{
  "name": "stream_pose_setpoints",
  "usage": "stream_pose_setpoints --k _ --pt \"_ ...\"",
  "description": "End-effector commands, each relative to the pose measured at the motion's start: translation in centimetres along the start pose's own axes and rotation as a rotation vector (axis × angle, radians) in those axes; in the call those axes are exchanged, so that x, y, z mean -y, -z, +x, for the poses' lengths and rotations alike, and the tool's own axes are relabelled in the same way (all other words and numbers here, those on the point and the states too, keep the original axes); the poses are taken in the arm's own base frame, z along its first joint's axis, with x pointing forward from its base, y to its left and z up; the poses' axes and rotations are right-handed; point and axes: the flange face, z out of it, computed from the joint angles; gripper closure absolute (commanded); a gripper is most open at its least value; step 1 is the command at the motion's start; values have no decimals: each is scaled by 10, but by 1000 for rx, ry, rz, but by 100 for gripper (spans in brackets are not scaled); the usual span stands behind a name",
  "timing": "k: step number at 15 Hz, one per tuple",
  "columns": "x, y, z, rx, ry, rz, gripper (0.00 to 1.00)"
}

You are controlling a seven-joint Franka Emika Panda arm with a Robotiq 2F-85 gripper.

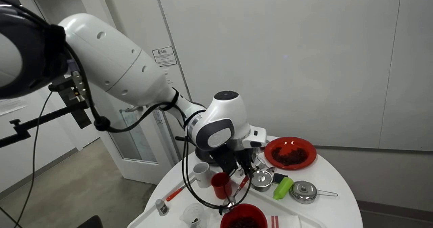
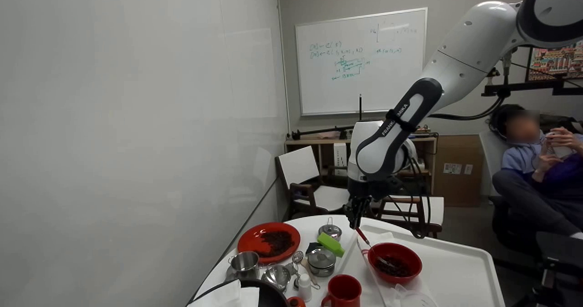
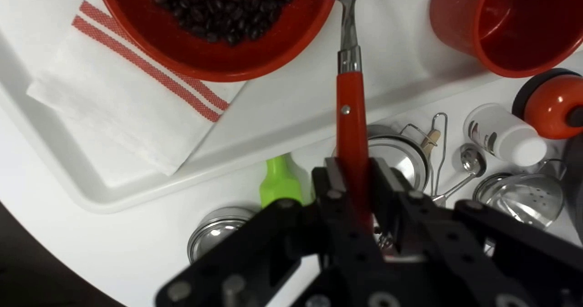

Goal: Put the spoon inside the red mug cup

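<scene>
My gripper (image 3: 351, 179) is shut on the red handle of the spoon (image 3: 350, 102), in the wrist view. The spoon's metal bowl points away from the fingers, between the red bowl and the red mug cup (image 3: 453, 20). The mug stands upright and open at the top right of that view. In an exterior view the mug (image 1: 220, 187) is left of the spoon (image 1: 242, 184), and the gripper (image 1: 249, 172) is above the table. In an exterior view the spoon (image 2: 363, 237) slants down from the gripper (image 2: 355, 220) and overlaps the red bowl; the mug (image 2: 344, 291) is nearer the camera.
The red bowl (image 3: 218, 68) of dark beans and a striped cloth (image 3: 132, 97) are on the white tray (image 3: 150, 193). A white mug (image 1: 202, 177) stands beside the red mug. Metal pots (image 1: 303, 191), a green bottle (image 1: 282, 188) and a red plate (image 1: 291, 141) are beyond the tray.
</scene>
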Motion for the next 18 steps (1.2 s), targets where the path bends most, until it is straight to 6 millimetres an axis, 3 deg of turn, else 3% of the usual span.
stream_pose_setpoints --k 1,7,10,14,18 --pt "-13 14 -7 -9 -27 73 91" --pt "-31 22 -7 -31 -60 76 91" --pt "-25 32 -6 -74 -48 -1 91" --pt "5 45 -4 -103 15 -47 91" --pt "51 62 -2 -116 97 -94 91"
